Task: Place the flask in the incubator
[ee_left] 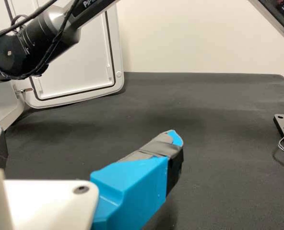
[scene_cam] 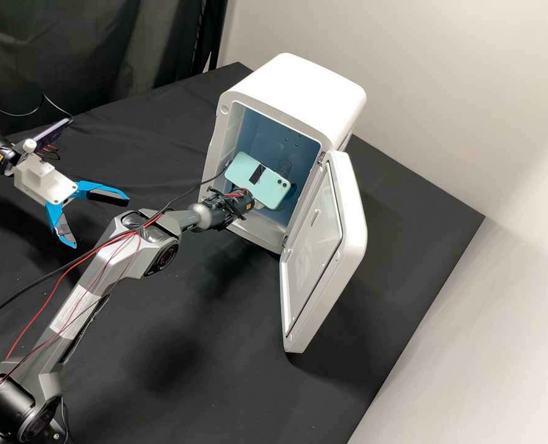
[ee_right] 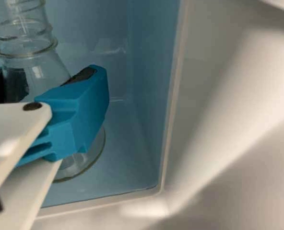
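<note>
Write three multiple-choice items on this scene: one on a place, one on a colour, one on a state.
1. Where is the flask with respect to the incubator?
A beside it; B inside it; C on top of it.
2. What colour are the incubator's inner walls?
A light blue; B red; C black.
3. How does the incubator's door stand?
A shut; B taken off; C open.

1 B: in the right wrist view the chamber's walls surround the flask.
2 A: the walls behind the flask are light blue.
3 C: in the high view the door is swung outward on its hinge.
</note>
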Controlling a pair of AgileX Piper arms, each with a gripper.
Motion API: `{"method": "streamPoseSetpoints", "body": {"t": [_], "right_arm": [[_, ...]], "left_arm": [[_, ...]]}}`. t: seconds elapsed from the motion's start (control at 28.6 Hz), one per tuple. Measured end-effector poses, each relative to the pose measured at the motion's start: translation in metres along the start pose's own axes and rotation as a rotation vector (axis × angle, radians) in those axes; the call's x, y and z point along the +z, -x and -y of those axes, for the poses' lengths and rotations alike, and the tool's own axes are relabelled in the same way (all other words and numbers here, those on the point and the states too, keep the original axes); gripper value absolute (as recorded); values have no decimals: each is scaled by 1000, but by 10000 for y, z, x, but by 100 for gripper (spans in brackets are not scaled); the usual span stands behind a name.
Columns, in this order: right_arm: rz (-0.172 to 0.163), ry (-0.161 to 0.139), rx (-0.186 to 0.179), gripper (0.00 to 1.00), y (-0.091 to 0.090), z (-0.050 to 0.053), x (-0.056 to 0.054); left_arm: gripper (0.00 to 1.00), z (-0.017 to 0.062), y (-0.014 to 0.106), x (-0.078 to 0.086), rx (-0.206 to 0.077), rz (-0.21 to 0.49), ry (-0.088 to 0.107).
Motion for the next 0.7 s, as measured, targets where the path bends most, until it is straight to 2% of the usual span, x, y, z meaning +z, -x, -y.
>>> {"method": "streamPoseSetpoints", "body": {"t": [0.7], "right_arm": [[-3,1,10,0,-8,11,15]], "left_arm": [[100,0,0,0,0,0,0]]}}
